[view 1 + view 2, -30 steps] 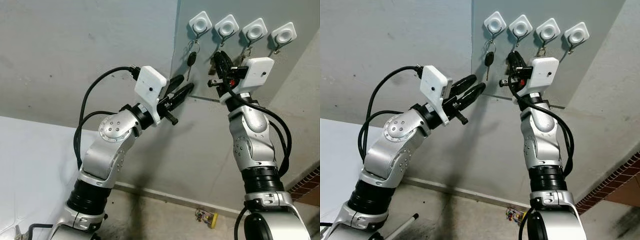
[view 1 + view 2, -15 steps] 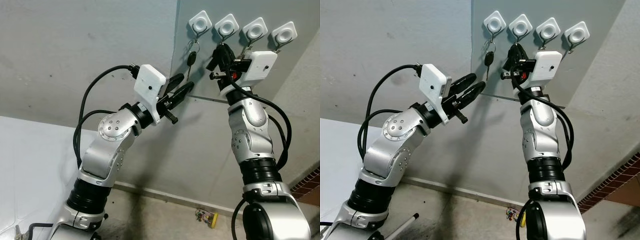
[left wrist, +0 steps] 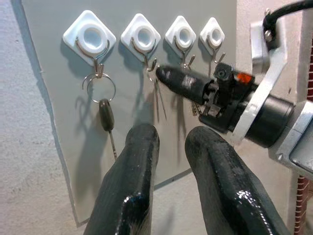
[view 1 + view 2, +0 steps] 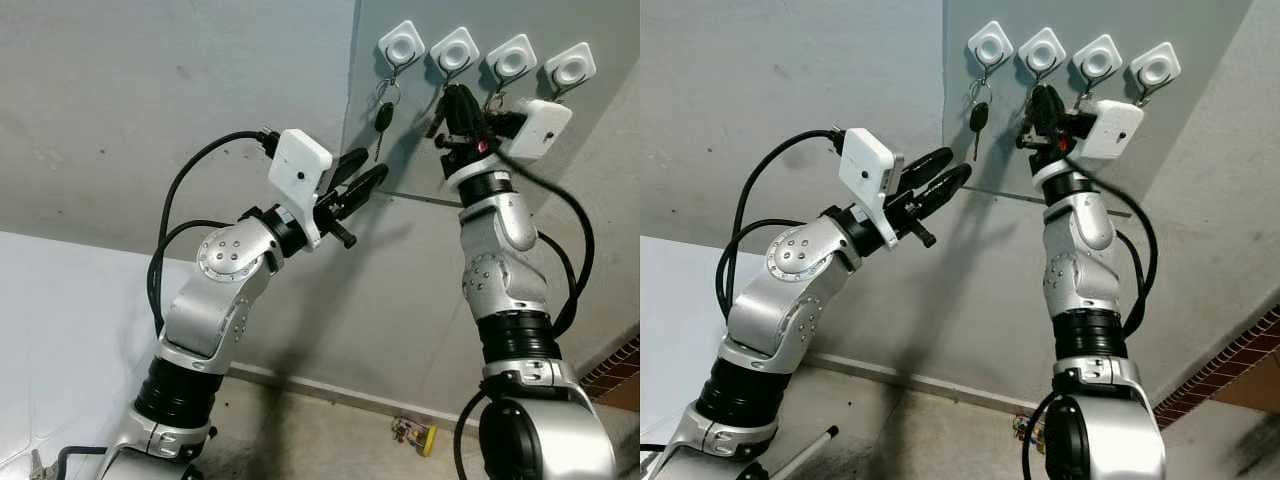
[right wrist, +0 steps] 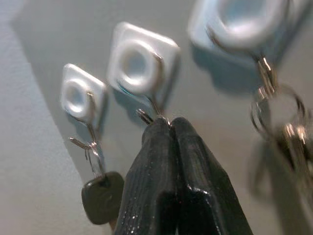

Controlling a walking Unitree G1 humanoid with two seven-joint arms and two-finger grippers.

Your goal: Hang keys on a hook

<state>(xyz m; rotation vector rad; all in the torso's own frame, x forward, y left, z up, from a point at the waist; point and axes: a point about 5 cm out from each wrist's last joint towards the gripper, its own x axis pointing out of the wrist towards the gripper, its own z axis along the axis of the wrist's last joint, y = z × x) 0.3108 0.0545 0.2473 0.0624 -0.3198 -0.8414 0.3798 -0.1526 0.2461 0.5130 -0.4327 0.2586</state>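
Four white diamond-shaped hooks sit in a row on a grey wall panel (image 4: 400, 150). A black key (image 4: 382, 117) hangs on a ring from the first hook (image 4: 400, 45). My right gripper (image 4: 450, 95) is raised to the second hook (image 4: 454, 50), its tips at the wire. It is shut on a ring of thin keys (image 3: 157, 98) that dangle below its tip. More keys hang on the third hook (image 4: 511, 57). My left gripper (image 4: 368, 166) is held open and empty lower down, left of the panel's bottom edge.
The fourth hook (image 4: 569, 68) is at the right end of the row. A small colourful object (image 4: 413, 432) lies on the floor by the wall. Red brick (image 4: 615, 365) shows at lower right, and a white surface (image 4: 60, 330) lies to the left.
My right gripper has turned its tips up to the second hook. The left arm has stayed put.
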